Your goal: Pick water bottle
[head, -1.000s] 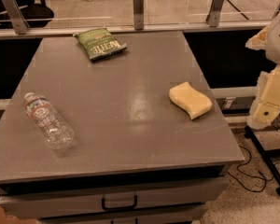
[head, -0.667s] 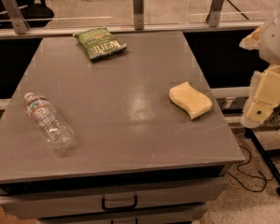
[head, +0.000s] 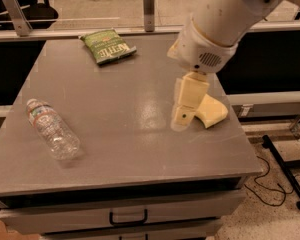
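Note:
The water bottle [head: 52, 130] is clear crinkled plastic with a white cap and a thin label band. It lies on its side near the left edge of the grey table [head: 125, 149], cap pointing to the far left. My gripper [head: 182, 118] hangs from the white arm over the right part of the table, just left of the yellow sponge [head: 212, 111]. It is far to the right of the bottle and holds nothing that I can see.
A green chip bag [head: 108, 46] lies at the table's far edge. A drawer with a black handle [head: 127, 217] sits below the table front. A metal rail with posts [head: 148, 1] runs behind the table. A black stand and cables [head: 285, 169] lie on the floor at right.
The arm has swung in from the right edge of view to over the right part of the table, partly covering the sponge. The bottle, bag and sponge have not moved.

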Controlling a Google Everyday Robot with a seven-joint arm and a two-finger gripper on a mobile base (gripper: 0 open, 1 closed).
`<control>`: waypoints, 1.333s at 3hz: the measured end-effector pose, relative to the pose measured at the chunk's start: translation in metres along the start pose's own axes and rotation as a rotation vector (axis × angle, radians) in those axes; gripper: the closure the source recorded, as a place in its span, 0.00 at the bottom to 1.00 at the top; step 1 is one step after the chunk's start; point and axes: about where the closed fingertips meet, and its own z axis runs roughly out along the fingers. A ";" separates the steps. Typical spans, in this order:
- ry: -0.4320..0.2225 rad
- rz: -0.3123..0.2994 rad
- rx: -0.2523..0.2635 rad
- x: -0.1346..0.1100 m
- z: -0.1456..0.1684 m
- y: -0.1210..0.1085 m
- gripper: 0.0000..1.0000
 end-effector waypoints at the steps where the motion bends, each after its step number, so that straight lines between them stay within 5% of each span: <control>1: -0.071 -0.100 -0.063 -0.070 0.036 -0.001 0.00; 3: -0.096 -0.104 -0.061 -0.077 0.039 -0.006 0.00; 4: -0.143 -0.103 -0.083 -0.105 0.059 -0.011 0.00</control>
